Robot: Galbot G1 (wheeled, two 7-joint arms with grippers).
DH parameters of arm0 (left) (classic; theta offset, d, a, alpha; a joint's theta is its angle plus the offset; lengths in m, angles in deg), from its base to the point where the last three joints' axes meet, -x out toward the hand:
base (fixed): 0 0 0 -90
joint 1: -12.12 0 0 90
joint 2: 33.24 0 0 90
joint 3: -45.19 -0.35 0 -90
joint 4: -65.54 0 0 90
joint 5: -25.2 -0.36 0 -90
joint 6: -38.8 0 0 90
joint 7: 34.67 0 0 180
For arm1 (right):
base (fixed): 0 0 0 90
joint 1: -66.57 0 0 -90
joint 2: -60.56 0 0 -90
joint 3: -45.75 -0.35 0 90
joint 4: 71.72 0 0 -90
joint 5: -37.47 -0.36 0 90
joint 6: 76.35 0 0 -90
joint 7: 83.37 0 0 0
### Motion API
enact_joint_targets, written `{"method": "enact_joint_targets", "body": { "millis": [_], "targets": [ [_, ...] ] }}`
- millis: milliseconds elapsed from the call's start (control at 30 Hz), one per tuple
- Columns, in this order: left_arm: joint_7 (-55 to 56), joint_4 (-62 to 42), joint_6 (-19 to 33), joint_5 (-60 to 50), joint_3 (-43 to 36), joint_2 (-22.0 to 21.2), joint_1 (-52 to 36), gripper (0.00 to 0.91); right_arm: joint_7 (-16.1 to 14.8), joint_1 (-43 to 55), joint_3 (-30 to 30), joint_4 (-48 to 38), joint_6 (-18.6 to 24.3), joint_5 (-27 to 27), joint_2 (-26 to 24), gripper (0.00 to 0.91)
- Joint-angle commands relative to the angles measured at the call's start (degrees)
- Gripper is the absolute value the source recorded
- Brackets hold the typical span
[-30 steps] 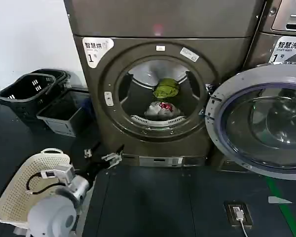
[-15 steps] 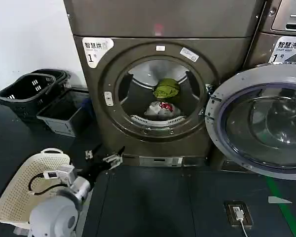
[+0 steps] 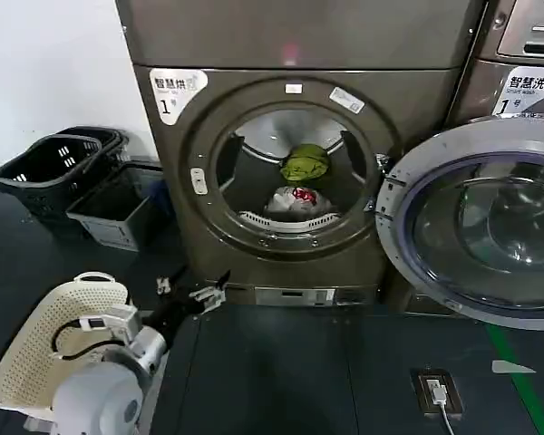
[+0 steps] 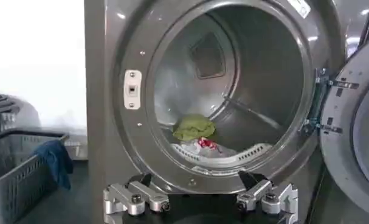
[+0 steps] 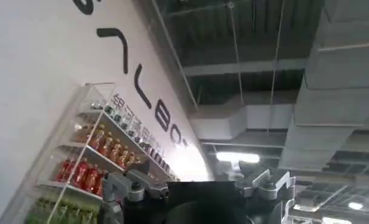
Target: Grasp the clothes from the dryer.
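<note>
The dryer (image 3: pixel 168 227) stands with its round porthole uncovered. Inside the drum lie the clothes: an olive green piece (image 3: pixel 306 163) further back and a white-grey piece with a red patch (image 3: pixel 297 200) near the front lip. My left gripper (image 3: pixel 189 287) hangs low in front of the dryer's lower left corner, open and holding nothing. In the left wrist view the left gripper (image 4: pixel 194 180) faces the dryer (image 4: pixel 108 91), below the porthole rim, with the green piece (image 4: pixel 193 127) and the white-grey piece (image 4: pixel 206 147) beyond it. My right gripper (image 5: pixel 196 178) points up toward a ceiling, open and holding nothing.
The dryer's glass door (image 3: pixel 476 227) is swung open to the right, across a second machine (image 3: pixel 526 54). A white basket (image 3: pixel 32 349) sits by my left arm. Black baskets (image 3: pixel 45 168) and a grey basket (image 3: pixel 113 213) stand left of the dryer. A small device (image 3: pixel 438 391) lies on the floor.
My left arm has sunk very slightly in the head view. The clothes and the door have not moved.
</note>
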Motion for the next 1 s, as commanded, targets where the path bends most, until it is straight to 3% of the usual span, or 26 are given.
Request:
{"method": "enact_joint_targets", "body": {
  "millis": [33, 1000],
  "targets": [
    [-0.3, 0.0, -2.1, -0.8, -0.3, 0.0, 0.1, 0.907, -0.1, -0.2, -0.3, -0.1, 0.1, 0.1, 0.1, 0.907],
    [-0.8, -0.5, -0.9, -1.1, -1.0, -1.9, -0.7, 0.907, -0.3, 0.4, 0.0, -0.8, 0.4, 2.8, 0.1, 0.907]
  ]
}}
